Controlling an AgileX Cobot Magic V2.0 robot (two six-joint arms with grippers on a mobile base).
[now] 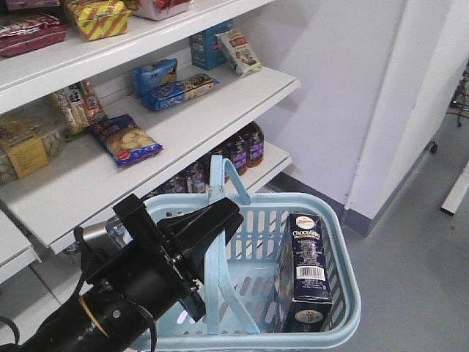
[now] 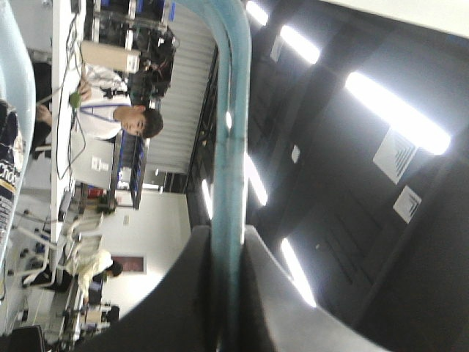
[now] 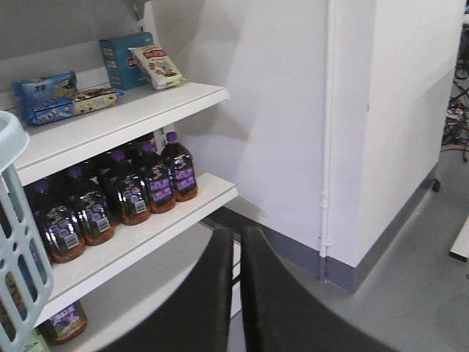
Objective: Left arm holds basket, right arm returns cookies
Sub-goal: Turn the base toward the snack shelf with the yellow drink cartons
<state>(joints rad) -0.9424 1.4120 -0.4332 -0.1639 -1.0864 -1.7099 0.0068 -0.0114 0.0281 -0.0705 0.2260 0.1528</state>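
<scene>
**Supervisor:** How far along are we?

**Operator:** About halfway, I'd judge. My left claw [image 1: 218,214] is clamped on one hoop handle [image 1: 217,176] of the light blue basket [image 1: 344,297]. The left wrist view shows the handle bar running straight between both fingers. The return itself isn't started. The Chocofello cookie carton [image 1: 308,271] sits inside the basket at its right end, close against the slotted wall.

**Supervisor:** And your right side?

**Operator:** My right claw [image 3: 237,246] has its fingers together, or very nearly, with nothing between them. It hangs outside the basket and looks toward the shelf [image 3: 132,110] and the dark bottles [image 3: 146,183] one level below. I have yet to reach in, grasp the carton, lift it out and place it on the shelf.

**Supervisor:** How does the carton lie?

**Operator:** It lies on a long narrow side, so its long axis runs front to back. The white oval logo is at the far end, and the barcode face is turned toward the front camera. I'd say it needs a grasp from above, across its narrow width.
</scene>
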